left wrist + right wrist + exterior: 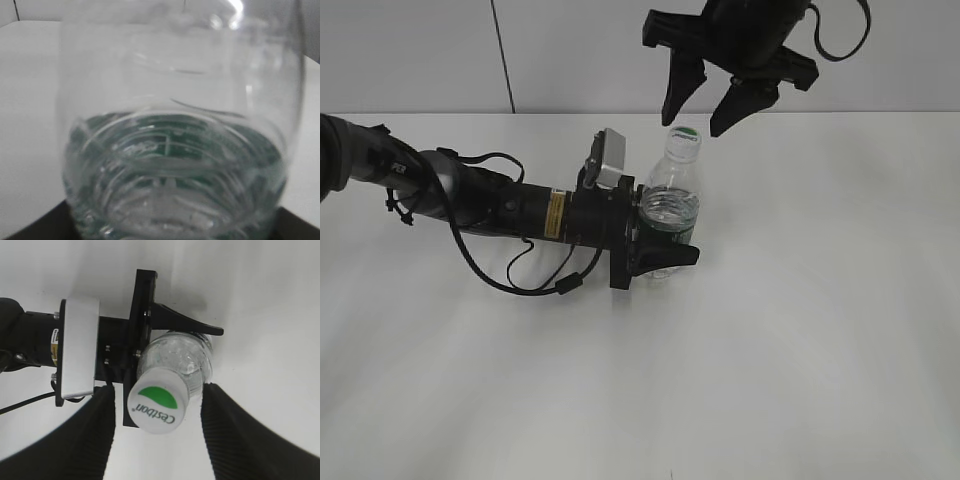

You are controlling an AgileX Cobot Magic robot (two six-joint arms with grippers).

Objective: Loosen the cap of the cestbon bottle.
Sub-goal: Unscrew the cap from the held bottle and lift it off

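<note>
The cestbon bottle [672,195] stands upright on the white table, clear, about half full of water, with a dark green label. My left gripper [665,228] comes in from the left and is shut on its lower body; the bottle [180,150] fills the left wrist view, with a black finger [30,231] at the bottom corner. The white cap [686,133] with a green mark is on the neck. My right gripper [695,122] hangs open just above it. In the right wrist view the cap [159,406] lies between the two ribbed pads [100,430], with a gap on each side.
The left arm [470,195] lies low across the table from the left edge, with loose black cables [535,270] under it. Its grey wrist camera box [77,350] sits close beside the bottle neck. A white wall rises behind the table's far edge.
</note>
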